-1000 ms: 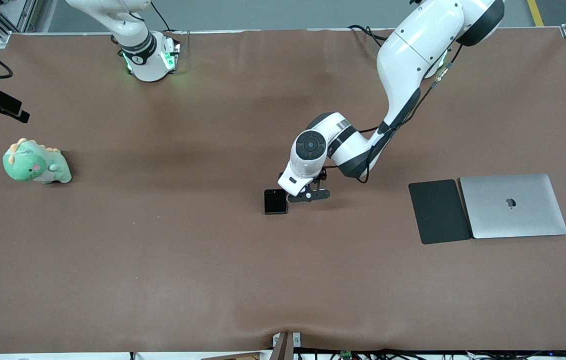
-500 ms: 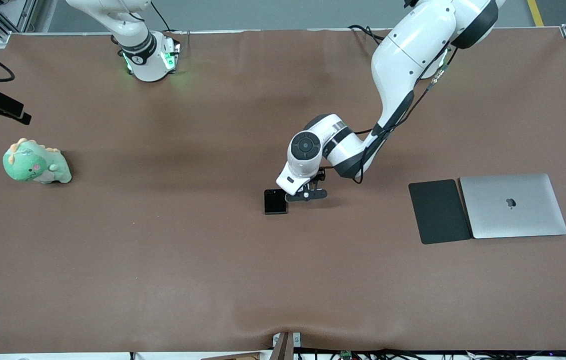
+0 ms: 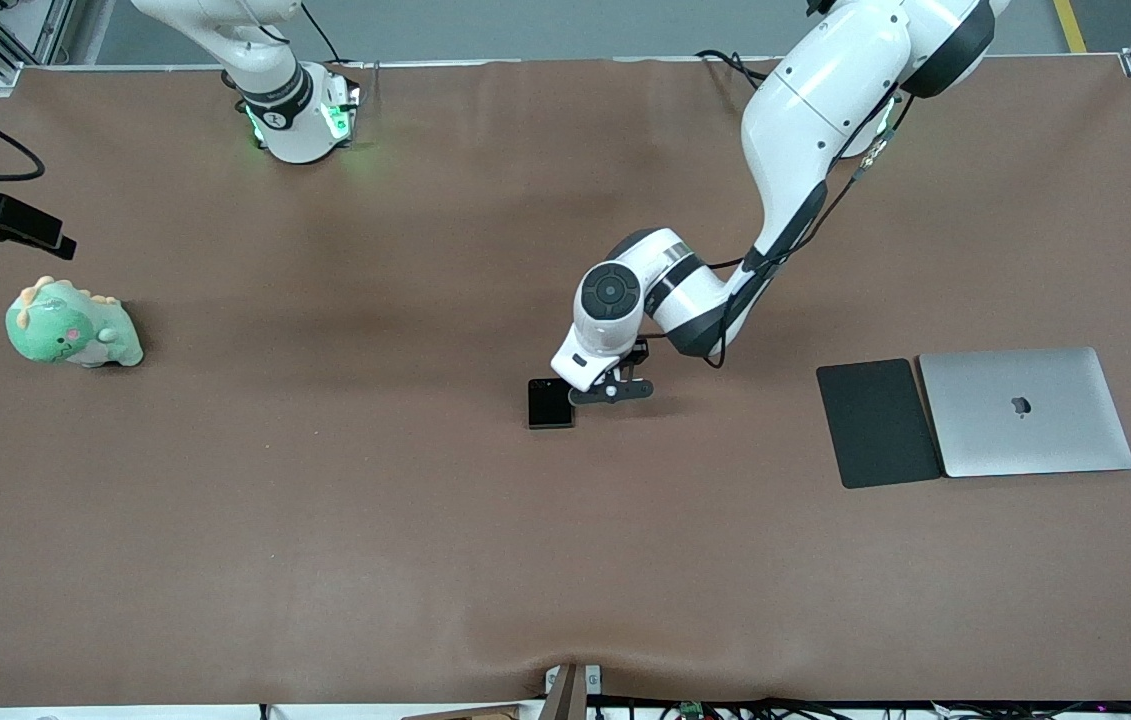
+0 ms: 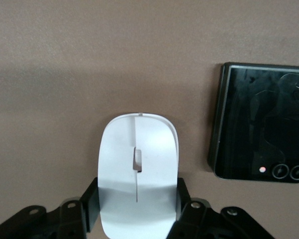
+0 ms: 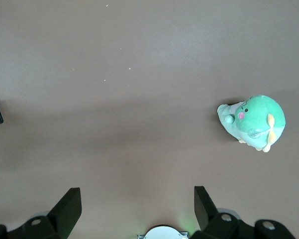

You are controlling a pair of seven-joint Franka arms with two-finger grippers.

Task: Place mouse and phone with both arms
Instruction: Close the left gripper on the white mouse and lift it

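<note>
The white mouse (image 4: 138, 169) sits between the fingers of my left gripper (image 4: 138, 199), which is shut on its sides, low over the brown table. The black folded phone (image 4: 261, 129) lies flat right beside the mouse, apart from it. In the front view the phone (image 3: 551, 403) lies mid-table and my left gripper (image 3: 610, 390) is beside it, toward the left arm's end; the mouse is hidden under the wrist. My right gripper (image 3: 20, 228) hangs open and empty (image 5: 138, 204) high over the right arm's end of the table.
A green plush dinosaur (image 3: 73, 325) sits near the right arm's end, also in the right wrist view (image 5: 252, 122). A dark grey mat (image 3: 877, 423) and a closed silver laptop (image 3: 1025, 411) lie side by side toward the left arm's end.
My left gripper with the mouse has come down slightly toward the table and settled. My right gripper has drifted a little over the table edge.
</note>
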